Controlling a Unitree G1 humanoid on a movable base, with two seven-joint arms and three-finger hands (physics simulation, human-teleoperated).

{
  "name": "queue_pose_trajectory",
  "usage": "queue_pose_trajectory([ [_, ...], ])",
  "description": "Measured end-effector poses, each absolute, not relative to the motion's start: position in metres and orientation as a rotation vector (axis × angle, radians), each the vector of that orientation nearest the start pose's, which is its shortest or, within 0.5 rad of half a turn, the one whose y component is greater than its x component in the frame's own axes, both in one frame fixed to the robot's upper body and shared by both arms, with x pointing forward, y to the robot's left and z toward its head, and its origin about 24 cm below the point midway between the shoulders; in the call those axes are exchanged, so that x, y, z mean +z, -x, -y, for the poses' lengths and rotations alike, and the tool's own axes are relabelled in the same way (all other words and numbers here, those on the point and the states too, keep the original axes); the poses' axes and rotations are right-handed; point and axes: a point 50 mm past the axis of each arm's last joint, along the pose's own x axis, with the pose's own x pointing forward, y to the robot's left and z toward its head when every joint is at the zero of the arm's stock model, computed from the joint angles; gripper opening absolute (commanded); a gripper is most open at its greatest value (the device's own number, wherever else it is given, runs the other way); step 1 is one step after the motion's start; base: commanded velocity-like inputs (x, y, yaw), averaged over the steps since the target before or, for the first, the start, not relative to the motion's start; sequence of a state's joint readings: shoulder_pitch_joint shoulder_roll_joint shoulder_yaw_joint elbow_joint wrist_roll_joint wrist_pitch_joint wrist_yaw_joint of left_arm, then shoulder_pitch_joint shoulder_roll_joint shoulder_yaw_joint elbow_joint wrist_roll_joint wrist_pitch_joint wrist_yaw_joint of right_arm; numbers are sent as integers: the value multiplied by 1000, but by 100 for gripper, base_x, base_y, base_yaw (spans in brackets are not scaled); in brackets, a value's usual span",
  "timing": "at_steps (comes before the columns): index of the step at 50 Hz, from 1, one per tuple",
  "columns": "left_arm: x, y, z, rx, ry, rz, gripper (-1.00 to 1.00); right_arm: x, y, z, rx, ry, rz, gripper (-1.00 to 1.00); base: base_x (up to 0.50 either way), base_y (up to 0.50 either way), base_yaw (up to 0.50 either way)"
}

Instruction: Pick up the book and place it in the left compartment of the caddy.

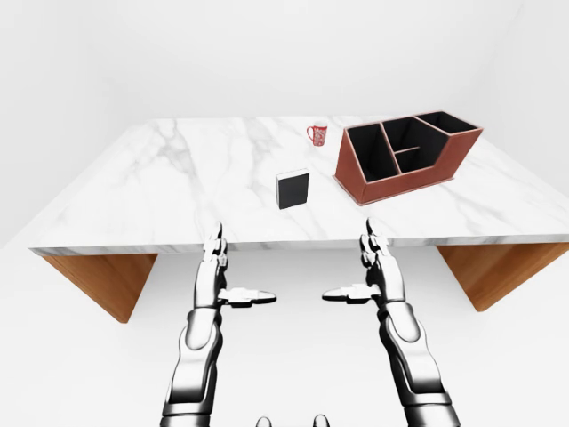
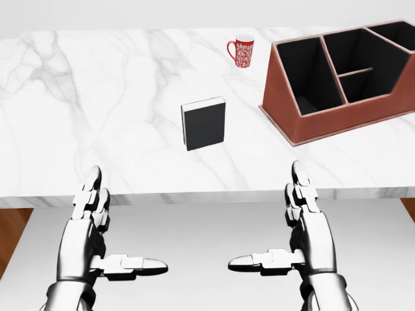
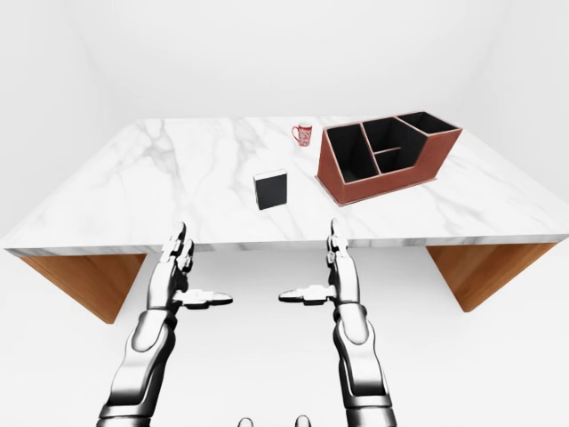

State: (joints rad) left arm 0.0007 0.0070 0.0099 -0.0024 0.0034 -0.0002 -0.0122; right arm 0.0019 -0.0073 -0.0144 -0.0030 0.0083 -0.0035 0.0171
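The tabletop (image 1: 178, 178) is seen as polished white marble with grey veining, carried on wooden supports (image 1: 98, 280). Beside the matt black book (image 2: 203, 123), a leather-like reddish-brown caddy (image 2: 337, 123) is shown; white and black plastic covers both hands' fingers (image 2: 91, 184).

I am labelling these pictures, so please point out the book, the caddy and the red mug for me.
book (image 2: 204, 124): head view, middle of its black cover.
caddy (image 2: 283, 107): head view, on its brown sloped side wall.
red mug (image 2: 244, 52): head view, on its patterned body.
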Motion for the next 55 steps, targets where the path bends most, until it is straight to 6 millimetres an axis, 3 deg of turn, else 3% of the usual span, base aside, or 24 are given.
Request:
queue_pose_trajectory([
  [29, 35, -246, -154, -11, -28, 6, 100, 45, -251, 158, 24, -8, 28, 100, 0, 0, 0],
  [39, 4, -252, -157, -29, -35, -113, 100, 45, -250, 158, 34, -7, 34, 100, 0, 0, 0],
  [45, 4, -251, -158, -24, -49, -112, 100, 45, -250, 158, 39, -5, 35, 100, 0, 0, 0],
  [55, -17, -255, -160, -24, -40, -210, 100, 45, -250, 157, 46, -4, 35, 100, 0, 0, 0],
])
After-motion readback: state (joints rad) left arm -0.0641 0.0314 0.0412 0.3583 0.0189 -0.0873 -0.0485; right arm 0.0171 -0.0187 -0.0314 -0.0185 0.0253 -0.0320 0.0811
